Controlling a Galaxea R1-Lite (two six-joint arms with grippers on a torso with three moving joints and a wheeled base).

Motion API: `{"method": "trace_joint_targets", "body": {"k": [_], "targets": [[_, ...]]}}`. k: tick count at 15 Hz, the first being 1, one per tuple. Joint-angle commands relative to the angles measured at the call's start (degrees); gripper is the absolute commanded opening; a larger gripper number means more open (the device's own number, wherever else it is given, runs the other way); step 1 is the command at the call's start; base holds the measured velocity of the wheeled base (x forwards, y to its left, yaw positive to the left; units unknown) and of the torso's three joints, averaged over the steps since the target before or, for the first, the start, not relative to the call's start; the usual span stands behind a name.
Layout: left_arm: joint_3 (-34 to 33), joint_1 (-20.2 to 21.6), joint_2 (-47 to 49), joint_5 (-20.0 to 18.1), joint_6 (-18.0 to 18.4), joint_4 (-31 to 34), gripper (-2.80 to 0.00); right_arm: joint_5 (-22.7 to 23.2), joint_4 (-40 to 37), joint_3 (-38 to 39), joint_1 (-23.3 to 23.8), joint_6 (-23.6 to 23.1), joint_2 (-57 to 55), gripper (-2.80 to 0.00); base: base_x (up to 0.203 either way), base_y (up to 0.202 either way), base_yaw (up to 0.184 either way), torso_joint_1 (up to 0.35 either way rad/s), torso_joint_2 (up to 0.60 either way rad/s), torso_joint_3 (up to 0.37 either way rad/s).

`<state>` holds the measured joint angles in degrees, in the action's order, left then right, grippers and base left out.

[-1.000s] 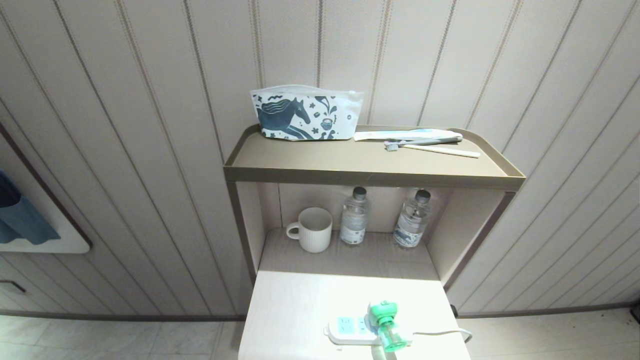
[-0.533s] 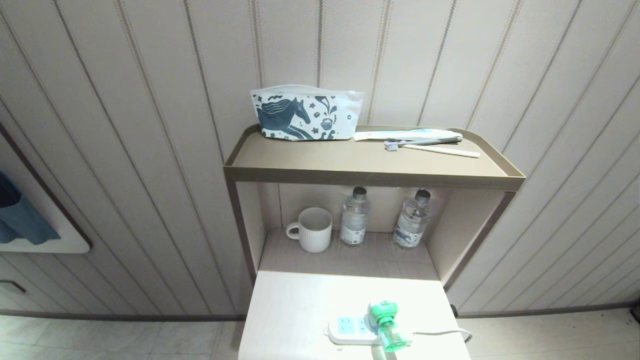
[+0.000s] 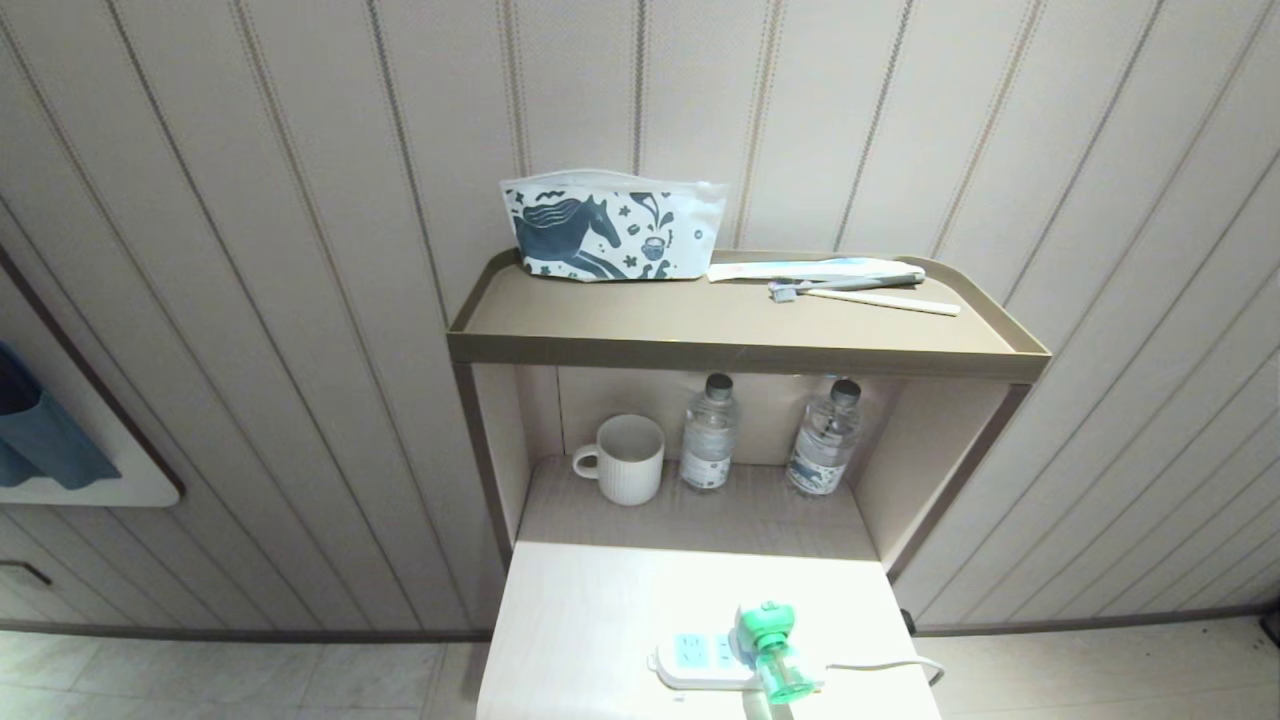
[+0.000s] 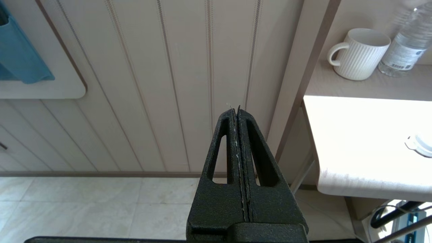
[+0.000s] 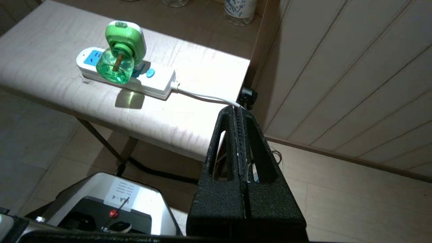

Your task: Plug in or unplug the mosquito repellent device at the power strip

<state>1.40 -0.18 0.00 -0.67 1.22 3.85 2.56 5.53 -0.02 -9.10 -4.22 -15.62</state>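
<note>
The mosquito repellent device [image 3: 768,638] was green with a translucent green bottle; the power strip [image 3: 700,660] was white with light-blue sockets. At twelve o'clock, a white pouch [image 3: 612,228] bore a dark-blue horse print; the mug [image 3: 626,460] was ribbed white.

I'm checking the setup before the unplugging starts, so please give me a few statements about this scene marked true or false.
1. The mosquito repellent device sits plugged into the power strip. True.
2. The right tool grips the device. False: it is shut on nothing, hanging off the table's edge, apart from the device.
3. The white mug stands on the top shelf. False: it stands on the lower shelf, beside two water bottles.
4. A horse-print pouch stands on the top shelf. True.
5. The left tool is open. False: it is shut, beside the table.
</note>
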Motion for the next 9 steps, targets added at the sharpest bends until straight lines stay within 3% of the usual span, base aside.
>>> {"method": "trace_joint_targets", "body": {"k": [1, 4, 8, 9], "targets": [[0.0, 0.0, 0.0, 0.0, 0.0, 0.0, -2.8, -2.1, -1.6, 0.0, -0.7, -0.9, -0.1, -2.8, 0.0, 0.0, 0.0, 0.0, 0.0, 0.0], [0.0, 0.0, 0.0, 0.0, 0.0, 0.0, -2.8, -4.0, -2.7, 0.0, -0.2, 0.0, -0.2, -2.8, 0.0, 0.0, 0.0, 0.0, 0.0, 0.0], [0.0, 0.0, 0.0, 0.0, 0.0, 0.0, -2.8, -3.4, -2.9, 0.0, 11.0, -1.7, 1.0, -2.8, 0.0, 0.0, 0.0, 0.0, 0.0, 0.0], [0.0, 0.0, 0.0, 0.0, 0.0, 0.0, -2.8, -3.2, -3.0, 0.0, 11.5, -1.4, 1.5, -2.8, 0.0, 0.0, 0.0, 0.0, 0.0, 0.0]]}}
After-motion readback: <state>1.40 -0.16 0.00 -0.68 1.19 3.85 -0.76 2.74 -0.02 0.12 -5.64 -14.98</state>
